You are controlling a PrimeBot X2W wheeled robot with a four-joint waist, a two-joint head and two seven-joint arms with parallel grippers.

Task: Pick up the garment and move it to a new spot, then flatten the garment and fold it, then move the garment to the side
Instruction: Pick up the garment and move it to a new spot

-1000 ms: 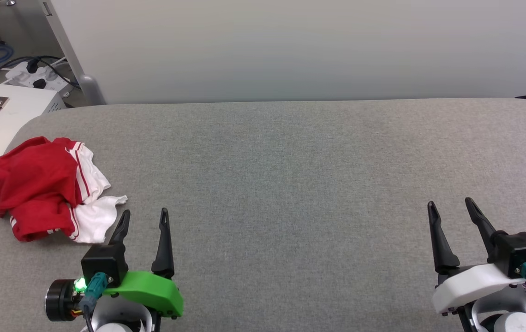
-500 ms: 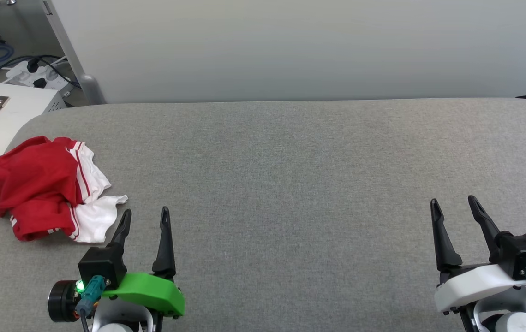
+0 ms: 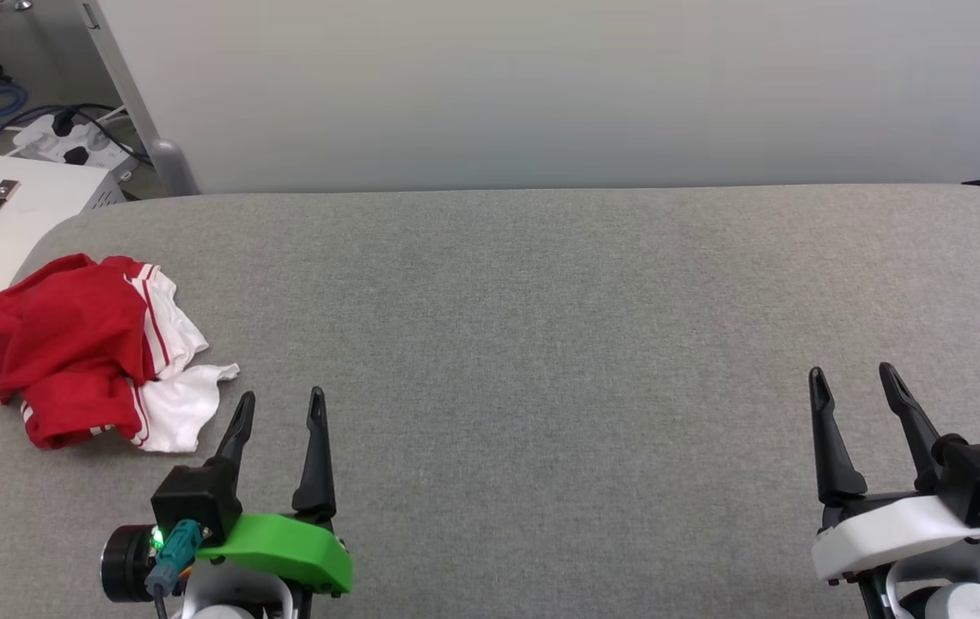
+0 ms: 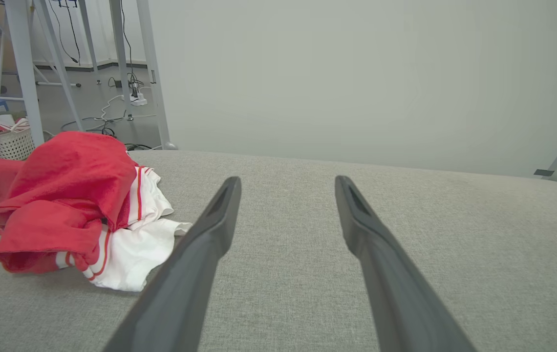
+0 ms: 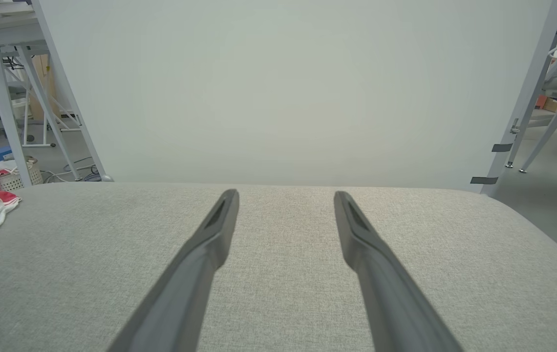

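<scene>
- Since the garment (image 3: 69, 344) lies crumpled and untouched at the 9 o'clock edge of the grey desk (image 3: 542, 301), I judge the task to be at step 1: the pick-up has not begun.
- Its red body is bunched into a heap, with a white sleeve spilling out toward 4 o'clock. Some red cloth seems to reach past the desk's rim.
- At 7 o'clock in the head view, the left pincer (image 3: 281, 395) is spread and empty, fingers pointing to 12 o'clock. The garment sits near it at its 10 o'clock, not touching.
- At 4 o'clock, the right pincer (image 3: 851, 371) is likewise spread and empty, well apart from the garment.
- Next, the left arm likely needs to swing toward 10 o'clock, dip, and pinch a raised fold.
- Both wrist views show the fingers held high and nearly level over the desk.
</scene>
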